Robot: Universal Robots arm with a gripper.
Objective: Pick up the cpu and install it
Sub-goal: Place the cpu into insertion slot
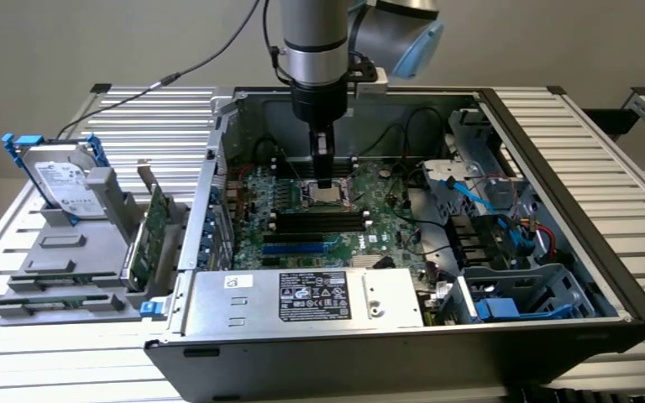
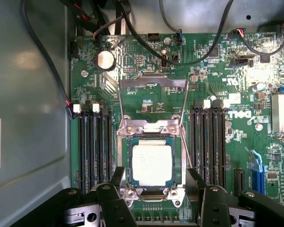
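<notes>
The cpu (image 2: 152, 163), a small square chip with a dull silver top, lies flat in the motherboard's socket (image 2: 151, 189). The socket's metal load plate (image 2: 154, 87) is swung open beyond it. My gripper (image 2: 156, 182) is open. One dark finger (image 2: 117, 177) stands on each side of the socket, apart from the chip. In the exterior view my gripper (image 1: 325, 186) points straight down into the open computer case (image 1: 547, 151), just above the socket.
Black memory slots (image 2: 92, 142) flank the socket on both sides. Cables (image 2: 199, 56) cross the board beyond it. A power supply (image 1: 300, 298) fills the case's near side. Outside, at the exterior view's left, stand a hard drive (image 1: 63, 176) in a blue frame and a green circuit card (image 1: 149, 231).
</notes>
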